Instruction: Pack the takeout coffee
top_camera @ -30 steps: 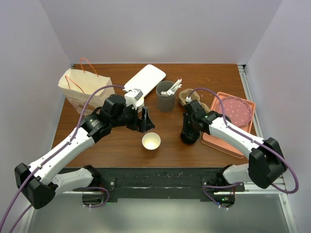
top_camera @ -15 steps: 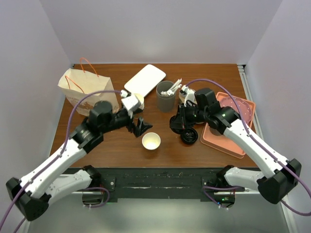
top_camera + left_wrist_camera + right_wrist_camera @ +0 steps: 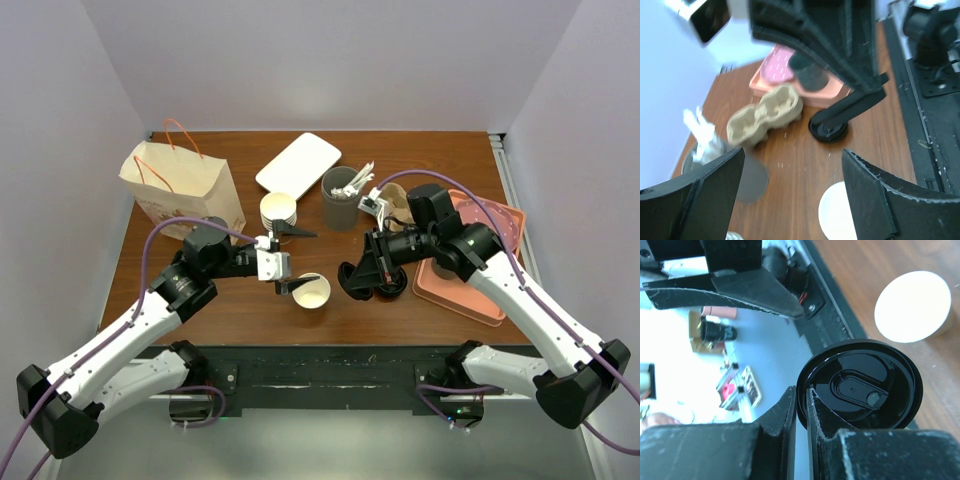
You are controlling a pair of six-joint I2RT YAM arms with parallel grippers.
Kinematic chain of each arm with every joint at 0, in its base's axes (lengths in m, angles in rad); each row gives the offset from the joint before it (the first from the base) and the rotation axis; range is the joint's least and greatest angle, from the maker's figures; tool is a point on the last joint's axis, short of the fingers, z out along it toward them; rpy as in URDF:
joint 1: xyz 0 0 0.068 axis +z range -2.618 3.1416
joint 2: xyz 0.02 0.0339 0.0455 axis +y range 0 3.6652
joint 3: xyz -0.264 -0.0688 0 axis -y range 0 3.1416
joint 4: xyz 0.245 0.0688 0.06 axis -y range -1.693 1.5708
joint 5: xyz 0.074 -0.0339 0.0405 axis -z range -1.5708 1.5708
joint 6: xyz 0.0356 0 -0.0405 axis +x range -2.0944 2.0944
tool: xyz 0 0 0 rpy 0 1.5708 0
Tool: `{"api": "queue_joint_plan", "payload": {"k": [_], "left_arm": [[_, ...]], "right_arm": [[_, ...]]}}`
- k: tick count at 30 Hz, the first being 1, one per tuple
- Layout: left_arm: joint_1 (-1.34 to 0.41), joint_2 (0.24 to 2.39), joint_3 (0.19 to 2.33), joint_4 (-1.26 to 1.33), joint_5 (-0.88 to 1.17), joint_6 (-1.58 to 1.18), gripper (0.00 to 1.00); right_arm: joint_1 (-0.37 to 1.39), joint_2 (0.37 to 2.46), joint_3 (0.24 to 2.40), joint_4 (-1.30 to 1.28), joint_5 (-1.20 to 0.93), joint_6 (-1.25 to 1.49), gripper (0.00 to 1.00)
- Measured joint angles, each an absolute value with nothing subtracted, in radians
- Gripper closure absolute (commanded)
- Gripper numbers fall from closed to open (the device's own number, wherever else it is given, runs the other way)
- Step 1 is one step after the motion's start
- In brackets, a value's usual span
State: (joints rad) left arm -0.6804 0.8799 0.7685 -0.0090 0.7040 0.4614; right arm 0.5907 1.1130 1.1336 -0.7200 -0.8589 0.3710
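Your right gripper (image 3: 352,279) clamped on rim of black lid (image 3: 860,385); lid round, glossy, just right of cup (image 3: 311,291). Cup cream-white, uncapped, upright near desk (image 3: 250,310) front edge, centre. Your left gripper (image 3: 297,258) spread wide, holding nothing, both fingers well above cup.

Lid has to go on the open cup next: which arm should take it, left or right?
Left. The right gripper pinches the black lid by its rim, close beside the open cup. The left gripper stands open and empty well above the cup, free to take the lid from the right one.
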Motion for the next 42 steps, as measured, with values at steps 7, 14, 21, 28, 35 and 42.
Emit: {"api": "queue_joint_plan", "payload": {"k": [7, 14, 21, 28, 35, 42], "left_arm": [[-0.73, 0.916, 0.817, -0.043, 0.827, 0.576, 0.18], [-0.774, 0.958, 0.829, -0.07, 0.88, 0.618, 0.23], [-0.788, 0.987, 0.832, -0.07, 0.887, 0.634, 0.4], [-0.788, 0.989, 0.832, -0.072, 0.911, 0.622, 0.64], [-0.789, 0.989, 0.832, -0.094, 0.938, 0.617, 0.77], [-0.789, 0.973, 0.831, -0.067, 0.889, 0.53, 0.79]], "right_arm": [[0.605, 1.124, 1.159, -0.732, -0.924, 0.367, 0.92], [0.641, 1.167, 1.198, -0.699, -0.954, 0.385, 0.92], [0.674, 1.188, 1.201, -0.658, -0.962, 0.414, 0.92], [0.68, 1.189, 1.203, -0.635, -0.964, 0.437, 0.88], [0.68, 1.188, 1.229, -0.632, -0.943, 0.454, 0.6], [0.683, 1.184, 1.317, -0.635, -0.823, 0.473, 0.27]]}}
